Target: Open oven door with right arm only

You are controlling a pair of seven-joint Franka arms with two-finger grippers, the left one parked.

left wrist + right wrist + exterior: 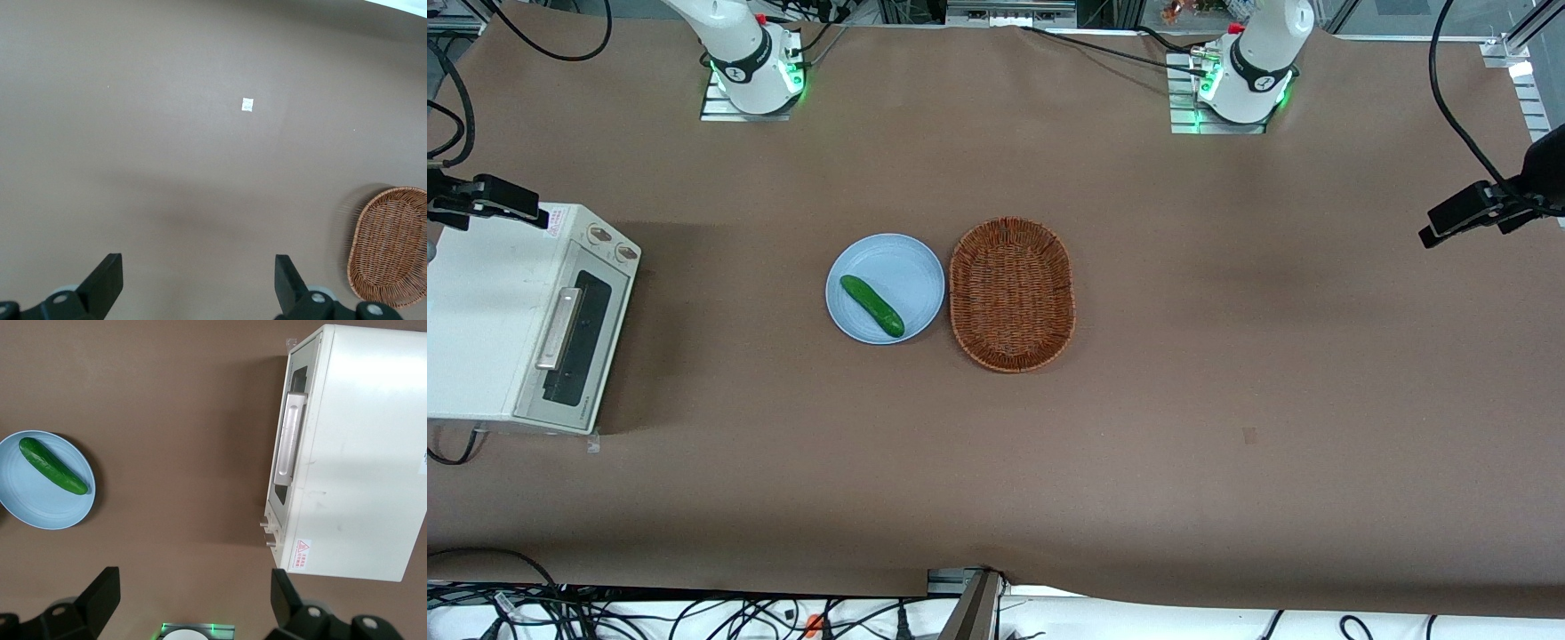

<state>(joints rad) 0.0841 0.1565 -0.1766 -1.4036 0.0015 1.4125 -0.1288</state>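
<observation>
The cream-white oven [480, 311] stands at the working arm's end of the table. Its door [574, 342] is shut, with the silver bar handle [560, 327] across the dark glass and two knobs [614, 244] beside it. The right wrist view shows the oven [360, 453], the shut door [298, 380] and the handle [288, 447] from above. My right gripper [193, 593] is open and empty. It hangs high over the bare table, apart from the oven, between the oven and the plate. Both arms' bases show in the front view.
A light-blue plate [911, 267] holding a green cucumber [871, 305] sits mid-table, also in the right wrist view [27, 500]. A wicker basket [1011, 293] lies beside it toward the parked arm. In the front view my right gripper sticks out above the oven's top.
</observation>
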